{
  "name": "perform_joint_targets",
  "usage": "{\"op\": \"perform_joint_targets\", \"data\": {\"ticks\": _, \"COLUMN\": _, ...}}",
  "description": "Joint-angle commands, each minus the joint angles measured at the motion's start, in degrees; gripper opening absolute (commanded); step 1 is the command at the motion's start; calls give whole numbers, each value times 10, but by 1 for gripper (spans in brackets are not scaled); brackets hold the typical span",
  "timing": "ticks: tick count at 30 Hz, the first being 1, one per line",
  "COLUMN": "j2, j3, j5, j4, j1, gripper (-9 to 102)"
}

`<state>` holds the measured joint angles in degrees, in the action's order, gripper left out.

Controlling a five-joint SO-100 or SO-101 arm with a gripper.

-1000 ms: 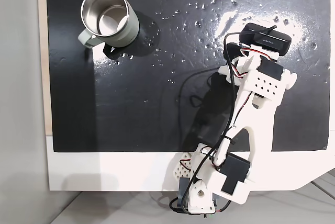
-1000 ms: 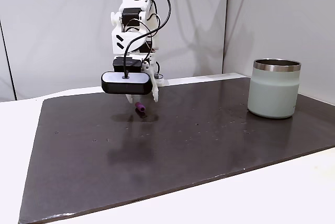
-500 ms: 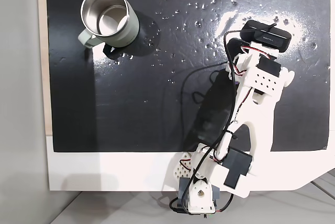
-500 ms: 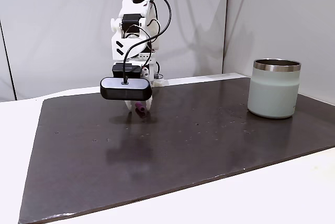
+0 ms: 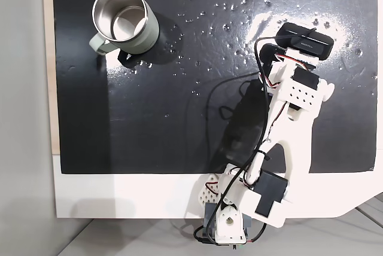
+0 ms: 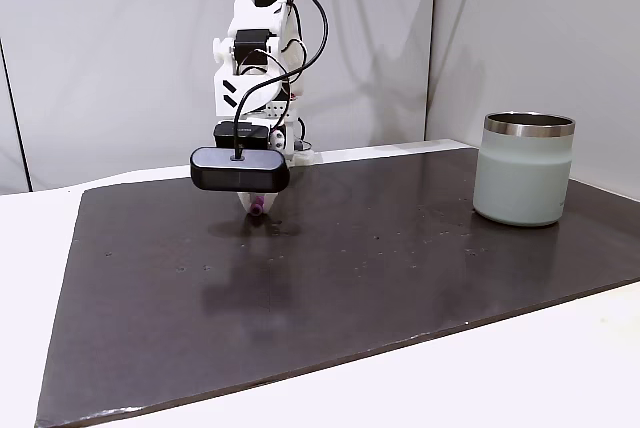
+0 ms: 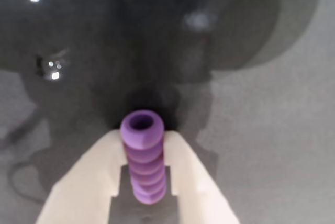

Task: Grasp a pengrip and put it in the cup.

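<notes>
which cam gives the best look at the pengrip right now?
Wrist view: the pengrip sits close up between the two pale fingers, ribs and open end clear. In a fixed view from the side it is a small purple speck under the wrist camera; from above, the arm covers it.

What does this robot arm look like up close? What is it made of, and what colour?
The arm is white plastic with black motor blocks and thin black cables looped along it. A flat black camera sits near its tip. The gripper has two cream-coloured wedge-shaped fingers.
</notes>
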<state>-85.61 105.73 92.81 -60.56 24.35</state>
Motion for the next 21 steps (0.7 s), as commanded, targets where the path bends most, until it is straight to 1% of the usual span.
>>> {"op": "perform_joint_targets", "data": {"ticks": 1, "j2": -33, "j3": -49, "j5": -40, "j4": -47, "j1": -14, "gripper": 0}}
{"op": "perform_joint_targets", "data": {"ticks": 6, "j2": -98, "j3": -72, "j5": -83, "j4": -82, "j1": -46, "gripper": 0}}
{"op": "perform_joint_targets", "data": {"ticks": 12, "j2": -161, "j3": -110, "j5": -147, "j4": -138, "j1": -107, "gripper": 0}}
{"op": "perform_joint_targets", "data": {"ticks": 17, "j2": -151, "j3": -207, "j5": -226, "j4": -196, "j1": -168, "gripper": 0}}
{"op": "perform_joint_targets", "data": {"ticks": 21, "j2": -98, "j3": -343, "j5": -298, "j4": -268, "j1": -222, "gripper": 0}}
